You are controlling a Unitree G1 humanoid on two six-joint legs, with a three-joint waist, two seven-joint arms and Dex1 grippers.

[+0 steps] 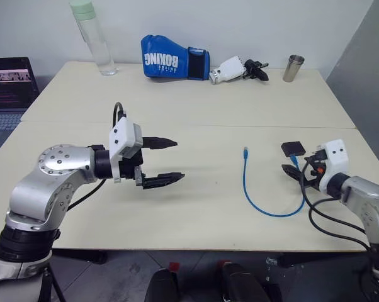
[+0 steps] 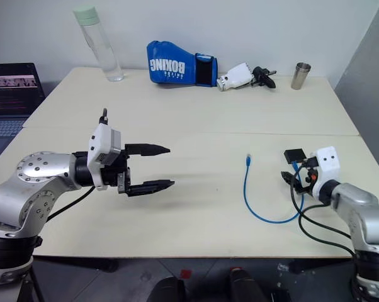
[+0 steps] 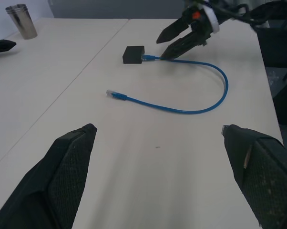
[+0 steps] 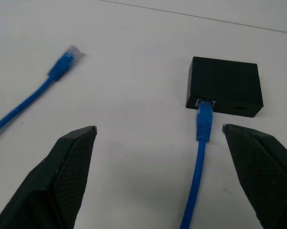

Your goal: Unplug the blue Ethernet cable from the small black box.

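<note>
Blue Ethernet cable [image 1: 269, 204] and small black box [image 1: 292, 149] are what we attend to, yet we start with the biggest thing; the pale table [image 1: 196, 126] spreads wide, a seam running across its middle, and its near edge lies just below the cable's loop, its right edge well to the right of the box; between the two arms we see a broad bare stretch of tabletop with room to move. Along the far edge stand the larger objects, well apart from the cable: a blue boxing glove [image 1: 174, 65] printed with BOXING in white, seen upside down; a clear bottle [image 1: 96, 39] with a pale green cap; a white-and-black gadget [image 1: 240, 69]; a steel cup [image 1: 294, 68]; a laptop [image 1: 9, 94] sits off the table's left side, its screen text too small to read. Our left gripper [image 1: 162, 161] hovers over the left half, fingers spread wide, holding nothing; our right gripper [image 3: 174, 40] points at the box from just beside it, fingers likewise spread and empty. The cable lies in a U on the right half; one plug sits in the box's port, the other rests free on the table.
</note>
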